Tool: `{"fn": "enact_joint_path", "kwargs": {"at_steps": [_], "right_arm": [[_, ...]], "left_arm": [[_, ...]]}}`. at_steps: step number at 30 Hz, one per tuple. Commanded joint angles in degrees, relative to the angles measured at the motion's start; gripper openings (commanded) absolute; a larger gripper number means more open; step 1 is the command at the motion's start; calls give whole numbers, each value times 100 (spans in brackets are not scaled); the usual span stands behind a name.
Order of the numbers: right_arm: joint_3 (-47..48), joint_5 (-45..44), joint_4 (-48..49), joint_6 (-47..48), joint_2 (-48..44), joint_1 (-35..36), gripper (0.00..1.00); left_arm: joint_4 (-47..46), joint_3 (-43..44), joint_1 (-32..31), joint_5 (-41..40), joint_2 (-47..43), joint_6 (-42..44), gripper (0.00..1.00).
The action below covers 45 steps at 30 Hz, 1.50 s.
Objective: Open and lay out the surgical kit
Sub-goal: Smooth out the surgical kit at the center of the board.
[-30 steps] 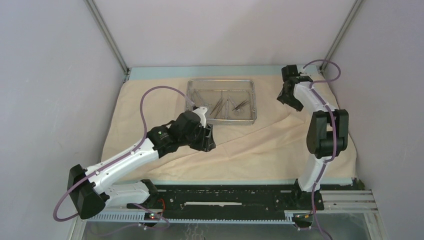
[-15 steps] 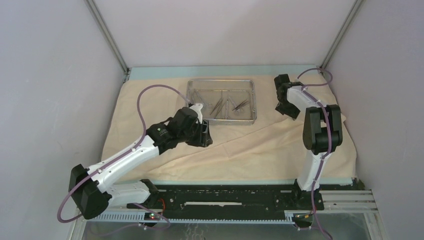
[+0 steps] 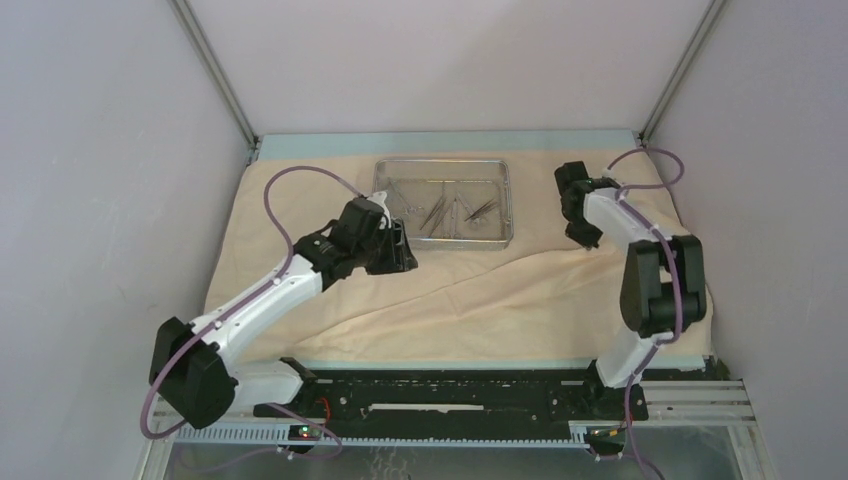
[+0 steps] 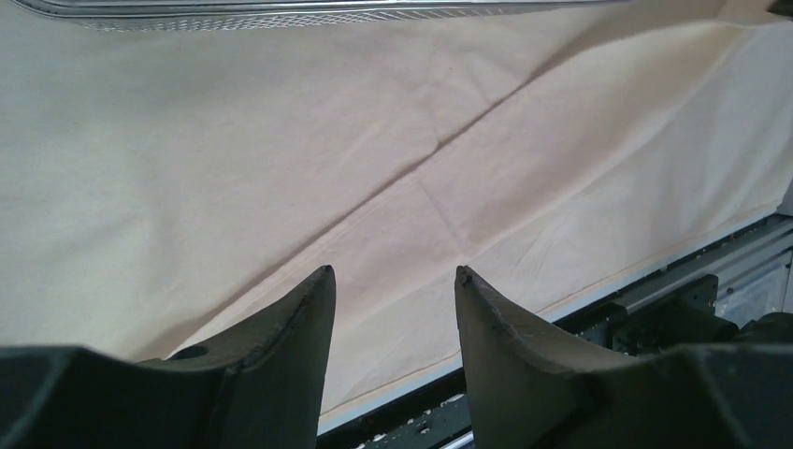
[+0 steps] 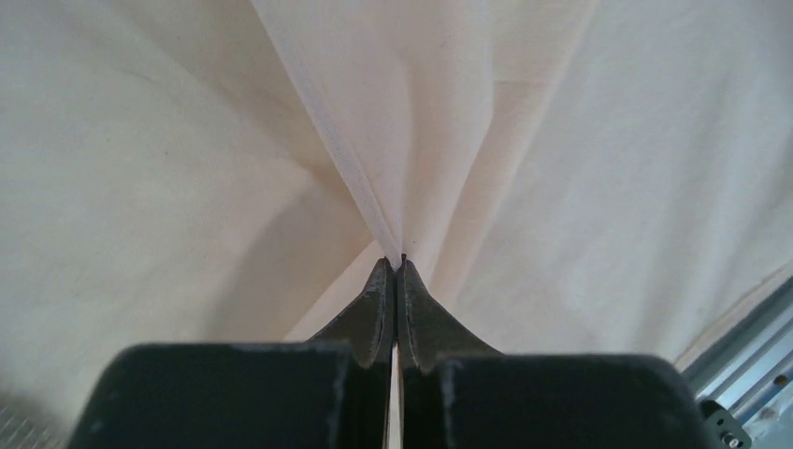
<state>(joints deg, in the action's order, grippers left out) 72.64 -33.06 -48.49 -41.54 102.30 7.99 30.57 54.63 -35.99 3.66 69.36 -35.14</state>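
The beige cloth wrap (image 3: 480, 300) of the surgical kit lies spread over the table. The steel mesh tray (image 3: 509, 205) stands on it at the back, with several steel instruments (image 3: 450, 210) inside. My right gripper (image 3: 585, 240) is down on the cloth right of the tray. In the right wrist view it (image 5: 393, 262) is shut on a raised fold of the cloth (image 5: 374, 140). My left gripper (image 3: 405, 255) hovers just in front of the tray's near left corner. It (image 4: 393, 271) is open above the cloth (image 4: 281, 168), with nothing between its fingers.
A long crease (image 3: 470, 275) runs across the cloth from the middle toward the right. The tray's near rim (image 4: 281, 11) shows at the top of the left wrist view. Side walls close in left and right. The black mounting rail (image 3: 450, 395) runs along the near edge.
My right gripper came forward and down beside the tray and shut on a fold of the cloth. The left gripper shifted slightly left and back toward the tray, still open.
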Motion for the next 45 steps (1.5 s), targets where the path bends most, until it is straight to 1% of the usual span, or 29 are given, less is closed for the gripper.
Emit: {"fn": "enact_joint_path", "kwargs": {"at_steps": [1, 8, 11, 13, 19, 23, 25, 29, 32, 33, 34, 35, 36, 38, 39, 41, 43, 45], "right_arm": [[-331, -321, -349, -468, -1051, 37, 0], [-1042, -421, -1154, -1260, -2051, -65, 0], [-1364, -372, -1473, -1677, -2417, -300, 0], [-1533, -275, -1642, -1815, -2652, -589, 0], [-2034, 372, -1667, -1675, -3288, -1614, 0], [-2319, 735, -1570, -1495, -3530, -2050, 0], [-2488, 918, -1506, -1408, -3664, -2263, 0], [-2765, 1357, -1437, -1283, -4132, -2708, 1], [-2809, 1447, -1518, -1179, -4585, -2922, 21], [-2802, 1423, -1527, -1128, -4747, -2966, 31], [-2788, 1397, -1529, -1068, -4908, -3010, 50], [-2745, 1393, -1527, -999, -5069, -3055, 60], [-2718, 1446, -1446, -885, -5194, -3073, 66], [-2640, 1733, -1222, -680, -5374, -3064, 72], [-2599, 1884, -1087, -625, -5414, -3010, 73], [-2571, 2277, -580, -440, -5311, -2679, 74], [-2411, 2205, -94, -354, -4885, -2102, 72], [-2047, 1928, 41, -196, -4129, -1546, 70]], "left_arm": [[-368, 99, 228, 290, 316, -226, 55], [-725, -269, 377, 290, 819, -425, 55], [-893, -516, 402, 285, 974, -521, 55], [-951, -634, 400, 306, 1072, -574, 54], [-1090, -977, 401, 288, 1146, -708, 54], [-1035, -1240, 408, 241, 1110, -811, 54], [-1025, -1491, 408, 223, 984, -891, 54], [-1045, -2098, 408, 45, 449, -1110, 54], [-996, -2353, 408, -94, 146, -1191, 54], [-973, -2406, 408, -133, 46, -1209, 54], [-947, -2457, 408, -151, -37, -1221, 54], [-923, -2503, 408, -178, -112, -1223, 54], [-886, -2528, 408, -203, -187, -1217, 54], [-829, -2550, 409, -213, -304, -1186, 54], [-795, -2554, 408, -208, -358, -1158, 54], [-712, -2555, 411, -217, -481, -1134, 54], [-651, -2535, 408, -179, -636, -1099, 54], [-620, -2461, 400, -99, -782, -1010, 54]]}}
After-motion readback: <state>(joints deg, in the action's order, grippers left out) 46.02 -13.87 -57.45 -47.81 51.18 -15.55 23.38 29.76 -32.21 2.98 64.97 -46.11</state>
